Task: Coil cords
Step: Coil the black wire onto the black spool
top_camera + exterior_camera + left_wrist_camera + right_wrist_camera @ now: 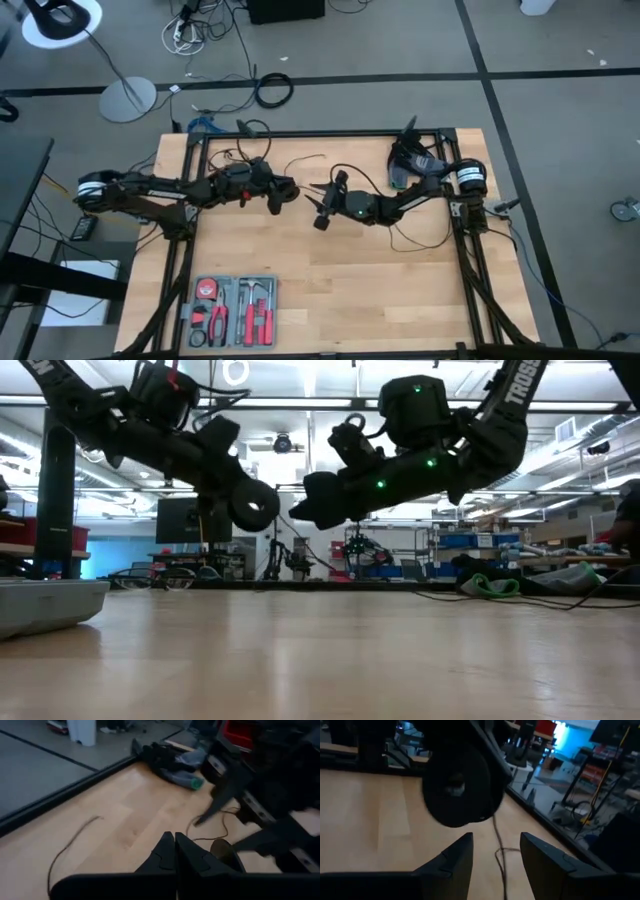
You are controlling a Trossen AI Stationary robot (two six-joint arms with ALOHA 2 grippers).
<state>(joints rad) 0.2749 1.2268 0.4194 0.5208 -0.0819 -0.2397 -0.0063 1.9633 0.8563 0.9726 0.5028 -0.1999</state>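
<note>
Above the middle of the wooden table (340, 270), the small round black puck (254, 505) hangs in the air at the tip of the left gripper (288, 190), and the thin black cord (498, 847) runs from it down to the wood. In the right wrist view the puck fills the space just ahead of the open fingers (454, 862), with the cord falling behind it and lying along the table top. More of the cord lies in loose bends on the table under and behind the right arm. The left arm reaches in low and almost horizontal from the left edge of the frame, and its fingers (167, 852) are pressed together; the puck shows just beside them in the left wrist view, but I cannot tell if they really pinch it or the cord. The right gripper (312, 188) comes from the right side, the arm bent at the elbow and stretched toward the centre, its jaws spread and holding nothing, facing the left gripper with a small gap between them. Both grippers are well above the table surface in the low view. A tool tray (232, 312) with red-handled tools sits near the front edge of the table, well apart from both arms.
</note>
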